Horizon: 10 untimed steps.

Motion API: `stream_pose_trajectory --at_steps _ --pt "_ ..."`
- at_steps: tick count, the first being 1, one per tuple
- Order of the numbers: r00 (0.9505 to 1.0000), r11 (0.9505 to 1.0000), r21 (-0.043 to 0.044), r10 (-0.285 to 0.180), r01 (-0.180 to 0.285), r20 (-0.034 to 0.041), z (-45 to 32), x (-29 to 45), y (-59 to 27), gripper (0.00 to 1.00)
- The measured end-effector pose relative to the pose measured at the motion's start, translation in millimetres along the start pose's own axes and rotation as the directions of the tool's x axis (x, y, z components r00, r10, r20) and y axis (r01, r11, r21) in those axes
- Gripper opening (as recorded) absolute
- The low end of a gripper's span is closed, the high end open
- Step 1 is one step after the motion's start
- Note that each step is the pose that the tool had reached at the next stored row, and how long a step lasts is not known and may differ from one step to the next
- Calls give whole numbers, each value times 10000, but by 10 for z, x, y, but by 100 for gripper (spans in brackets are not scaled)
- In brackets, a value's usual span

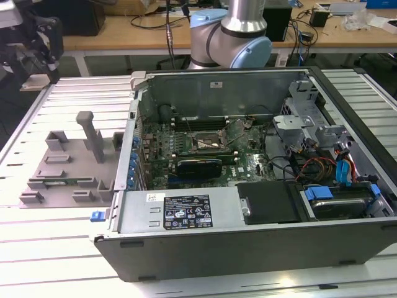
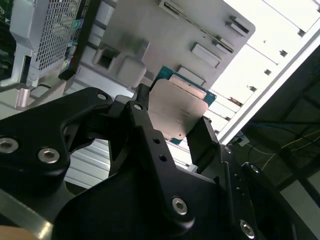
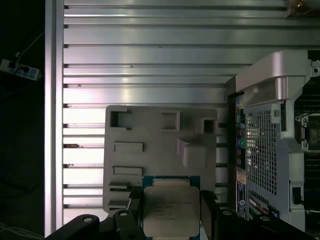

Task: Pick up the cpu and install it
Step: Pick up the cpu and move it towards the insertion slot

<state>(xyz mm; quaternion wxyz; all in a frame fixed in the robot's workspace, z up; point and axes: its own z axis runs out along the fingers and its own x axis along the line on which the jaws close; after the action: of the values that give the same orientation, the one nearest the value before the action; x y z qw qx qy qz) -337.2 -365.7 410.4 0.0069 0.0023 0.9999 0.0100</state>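
Live on the carry: the small flat square chip with the silvery-white metal lid, the cpu [image 3: 171, 212], is seen clamped by two opposite edges between the fingers [image 2: 144, 117] of the black metal claw [image 2: 175, 120]. The claw is closed only as far as the chip's width. In both wrist views the cpu is held clear above the grey plastic fixture tray [image 3: 160, 140] with upright posts, which is laid on the ribbed aluminium table [image 3: 150, 50]. On the exterior view's left the tray is found just beside the open grey computer case [image 1: 260, 81]. The dark metal-framed socket [image 1: 208, 144] is shown mid-frame inside it, uncovered. For this carry, the chip is judged best held level, pinched on its edges alone, its flat underside untouched.
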Motion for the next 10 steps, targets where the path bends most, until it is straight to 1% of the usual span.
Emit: stream_pose_trajectory --at_steps 1,2,6,7,10 --pt "10000 10000 -1 0 0 1 1 -51 0 55" --pt "10000 10000 0 0 0 0 2 -149 1 55" --pt "10000 10000 -1 0 0 1 4 -283 1 55" --pt "10000 10000 0 0 0 0 5 -340 2 55" --pt "10000 10000 -1 -1 1 1 7 -477 2 55"
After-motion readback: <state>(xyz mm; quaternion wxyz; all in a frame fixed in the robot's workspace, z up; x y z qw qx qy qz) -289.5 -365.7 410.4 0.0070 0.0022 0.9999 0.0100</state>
